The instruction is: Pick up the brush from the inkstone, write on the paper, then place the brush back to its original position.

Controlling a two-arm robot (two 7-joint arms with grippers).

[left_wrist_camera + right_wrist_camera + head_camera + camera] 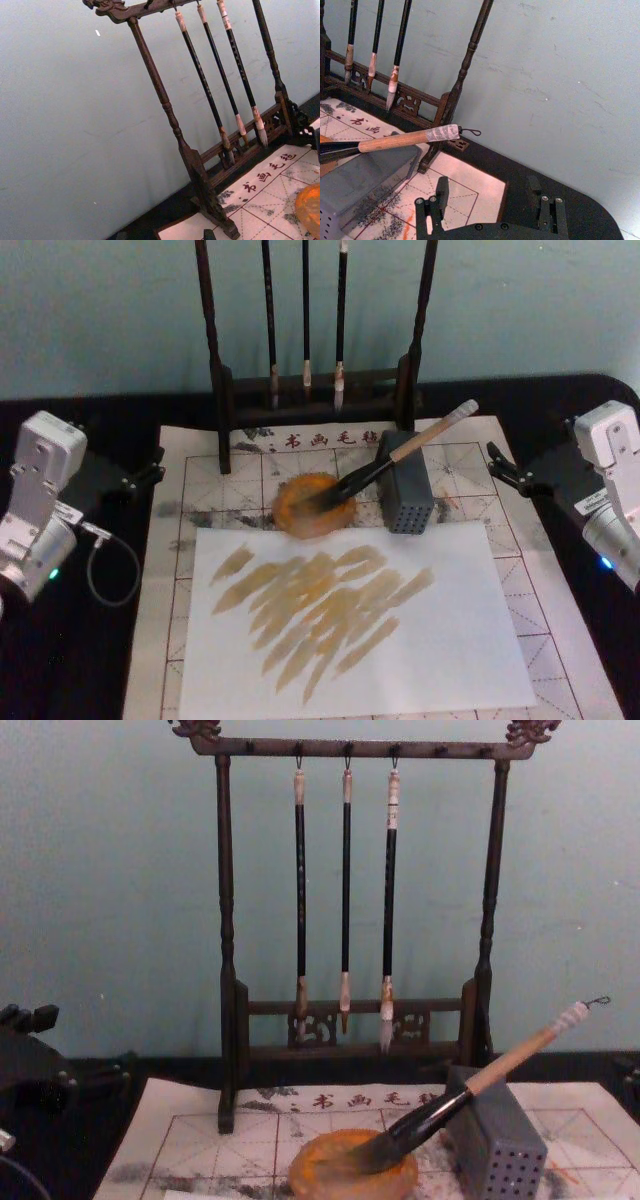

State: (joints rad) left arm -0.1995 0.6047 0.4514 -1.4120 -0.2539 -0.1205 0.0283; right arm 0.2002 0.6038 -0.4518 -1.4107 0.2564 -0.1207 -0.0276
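The brush lies slanted, with its dark tip in the round orange-brown inkstone and its pale handle propped on a grey block. Its white end cap points to the back right. The paper is a gridded sheet with red-brown characters. A plain white sheet with ochre strokes lies on top of it. My left gripper rests open at the sheet's left edge. At the right edge my right gripper is also open and holds nothing. Both are well clear of the brush.
The grey perforated block stands right of the inkstone. A dark wooden brush rack holding three thin brushes stands at the back before a pale wall. Black table surface flanks the sheet. A cable loop hangs by my left arm.
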